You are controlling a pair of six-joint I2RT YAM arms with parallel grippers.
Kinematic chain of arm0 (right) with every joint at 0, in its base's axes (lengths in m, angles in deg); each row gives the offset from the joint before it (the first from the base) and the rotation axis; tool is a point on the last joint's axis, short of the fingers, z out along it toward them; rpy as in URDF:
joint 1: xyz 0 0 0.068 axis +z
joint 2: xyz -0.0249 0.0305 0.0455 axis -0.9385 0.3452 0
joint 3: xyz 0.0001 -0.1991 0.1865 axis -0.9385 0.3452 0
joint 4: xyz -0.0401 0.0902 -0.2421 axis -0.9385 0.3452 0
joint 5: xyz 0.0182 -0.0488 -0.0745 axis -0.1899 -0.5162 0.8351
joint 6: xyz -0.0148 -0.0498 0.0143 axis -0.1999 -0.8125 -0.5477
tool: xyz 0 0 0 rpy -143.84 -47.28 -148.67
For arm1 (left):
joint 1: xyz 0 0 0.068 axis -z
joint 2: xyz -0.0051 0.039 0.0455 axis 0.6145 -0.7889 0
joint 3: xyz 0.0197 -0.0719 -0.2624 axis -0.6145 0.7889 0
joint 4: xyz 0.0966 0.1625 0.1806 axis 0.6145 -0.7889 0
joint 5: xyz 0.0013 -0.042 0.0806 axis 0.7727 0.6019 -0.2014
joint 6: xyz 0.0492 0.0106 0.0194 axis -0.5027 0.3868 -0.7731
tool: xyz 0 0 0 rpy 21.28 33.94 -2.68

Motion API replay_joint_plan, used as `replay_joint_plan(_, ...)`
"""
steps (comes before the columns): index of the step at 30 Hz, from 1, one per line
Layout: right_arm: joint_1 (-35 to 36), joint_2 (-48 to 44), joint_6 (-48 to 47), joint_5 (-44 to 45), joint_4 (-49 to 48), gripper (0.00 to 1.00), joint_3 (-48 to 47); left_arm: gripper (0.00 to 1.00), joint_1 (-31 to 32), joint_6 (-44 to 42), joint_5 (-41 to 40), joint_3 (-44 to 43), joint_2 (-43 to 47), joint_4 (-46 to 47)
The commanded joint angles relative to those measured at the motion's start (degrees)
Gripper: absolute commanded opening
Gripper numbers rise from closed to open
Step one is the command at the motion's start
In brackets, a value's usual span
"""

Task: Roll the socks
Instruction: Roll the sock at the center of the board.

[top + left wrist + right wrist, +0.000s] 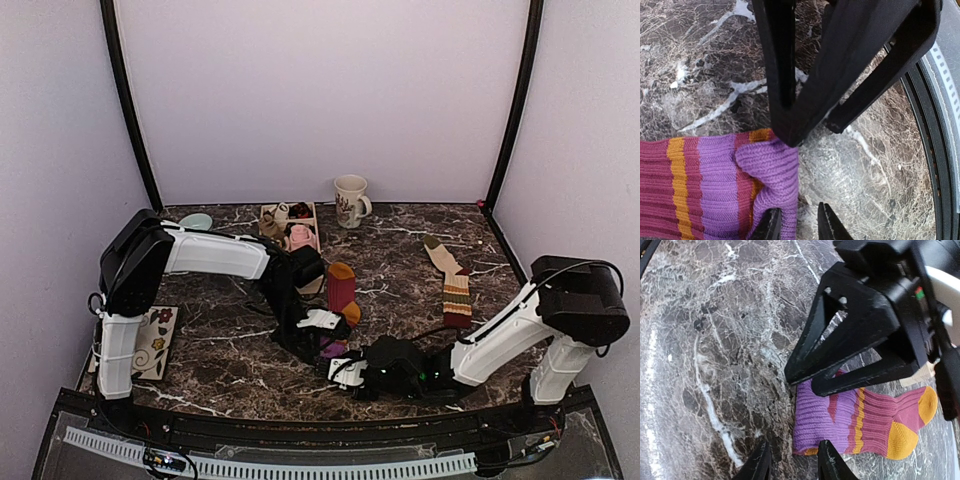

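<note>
A striped sock [342, 288], maroon with orange toe and heel, lies flat mid-table; its purple cuff [767, 170] points toward the arms. My left gripper [797, 225] is open over the cuff's folded edge, and the fold lies just inside its left finger. My right gripper [790, 462] is open, facing it from the near side, with marble between its fingers and its right fingertip at the cuff's corner [817, 440]. In the top view both grippers [330, 338] [347, 368] meet at the cuff. A second striped sock [457, 297] lies at the right with a beige end [438, 252].
A mug [351, 200] stands at the back. A wooden tray [268, 212] beside it holds a pink bundle [300, 237] and small dark items. A teal bowl [196, 221] sits back left and a floral card [157, 340] near left. The table's front rail [935, 150] is close.
</note>
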Motion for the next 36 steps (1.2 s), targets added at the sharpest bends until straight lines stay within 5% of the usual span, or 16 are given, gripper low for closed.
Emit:
replay_joint_plan(1, -0.9, 1.9, -4.8, -0.6, -3.8, 0.32, -2.3, 0.28, 0.1, -0.1, -3.9, 2.3, -4.2, -4.1)
replay_joint_plan(20, -3.8, 8.4, -5.3, -3.3, -5.5, 0.31, -3.8, 0.29, 0.1, -0.5, -3.4, 0.9, -4.9, -5.2)
replay_joint_plan(36, -3.7, 11.2, 2.8, -3.3, -5.0, 0.12, -1.5, 0.36, -0.6, -0.3, -1.3, -0.7, -5.6, -7.6)
